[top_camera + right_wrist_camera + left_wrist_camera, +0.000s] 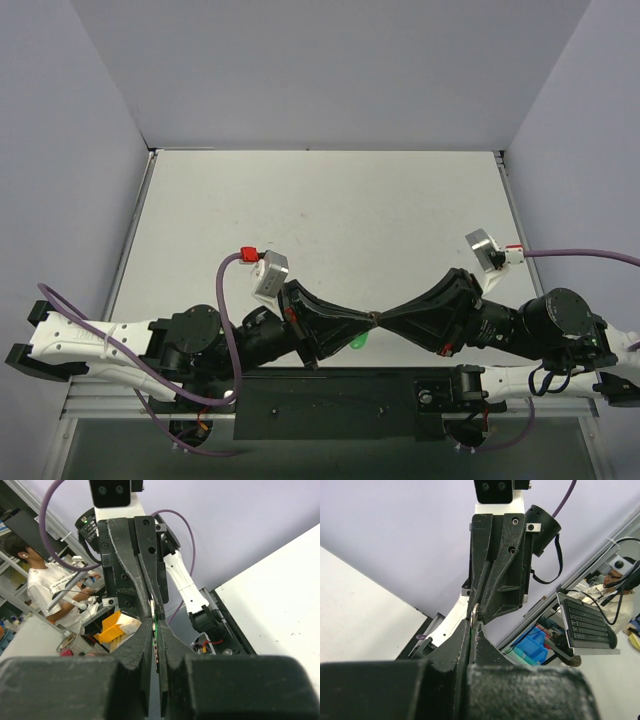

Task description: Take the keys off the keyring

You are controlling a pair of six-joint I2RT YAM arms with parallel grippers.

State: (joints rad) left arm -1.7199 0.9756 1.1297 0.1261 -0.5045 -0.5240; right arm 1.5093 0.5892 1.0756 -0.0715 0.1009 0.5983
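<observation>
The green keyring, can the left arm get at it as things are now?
Probably yes. The left gripper and right gripper meet tip to tip above the table, and the keyring shows green right beside that meeting point. Nothing stands between; which gripper pinches it is unclear.

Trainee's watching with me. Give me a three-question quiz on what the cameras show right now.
1. True or false: the left gripper and right gripper sit far apart, at opposite edges of the table.
2. What colour is the keyring seen between the right gripper's fingers in its wrist view? A) red B) green C) blue
3. Fill in: in the left wrist view, the key at the meeting tips is ___ metal.
Key: 1 false, they meet tip to tip; 2 B; 3 silver.
</observation>
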